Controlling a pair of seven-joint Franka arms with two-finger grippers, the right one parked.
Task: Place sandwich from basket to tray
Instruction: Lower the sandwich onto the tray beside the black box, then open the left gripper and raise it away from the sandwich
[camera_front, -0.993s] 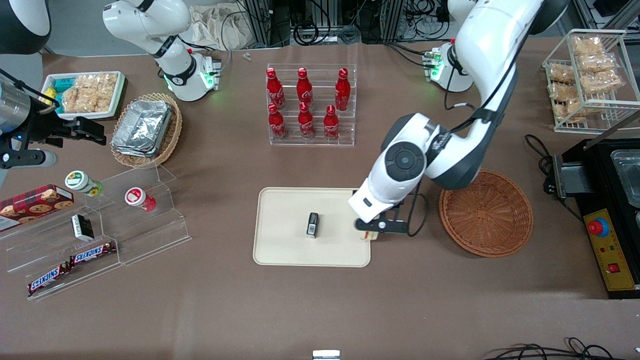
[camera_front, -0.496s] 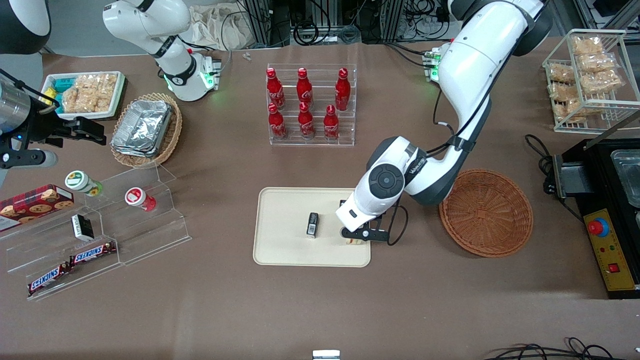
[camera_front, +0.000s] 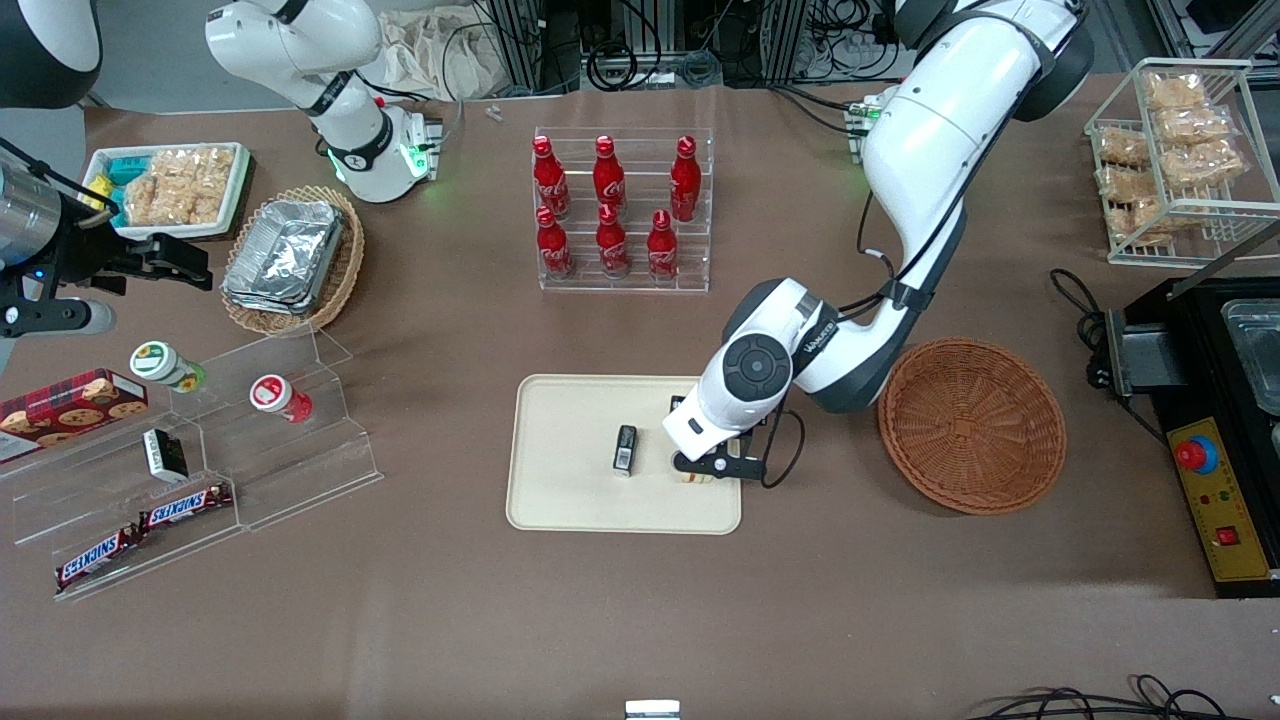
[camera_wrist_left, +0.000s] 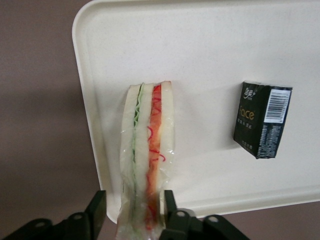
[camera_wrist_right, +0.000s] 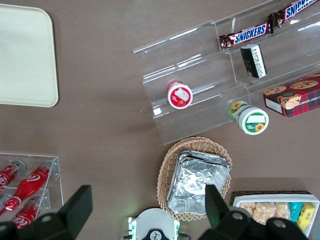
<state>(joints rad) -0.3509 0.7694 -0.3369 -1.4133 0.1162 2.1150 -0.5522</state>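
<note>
My left gripper (camera_front: 712, 465) hangs over the cream tray (camera_front: 570, 500), near the tray's edge toward the reddish-brown wicker basket (camera_front: 972, 425). It is part open above the sandwich (camera_wrist_left: 147, 150), a wrapped white wedge with green and orange-red filling lines facing the wrist camera. The gripper (camera_wrist_left: 132, 197) is above one end of the sandwich, and the rest reaches out over the tray (camera_wrist_left: 210, 50) just inside its rim. In the front view only a sliver of the sandwich (camera_front: 697, 478) shows under the gripper. The basket shows nothing in it.
A small black packet (camera_front: 625, 449) lies on the tray beside the gripper and also shows in the wrist view (camera_wrist_left: 262, 120). A rack of red bottles (camera_front: 620, 210) stands farther from the camera. A clear stepped shelf with snacks (camera_front: 200, 450) is toward the parked arm's end.
The left gripper has lowered the sandwich onto the tray, near the tray's edge toward the basket. The last half second's shift is small.
</note>
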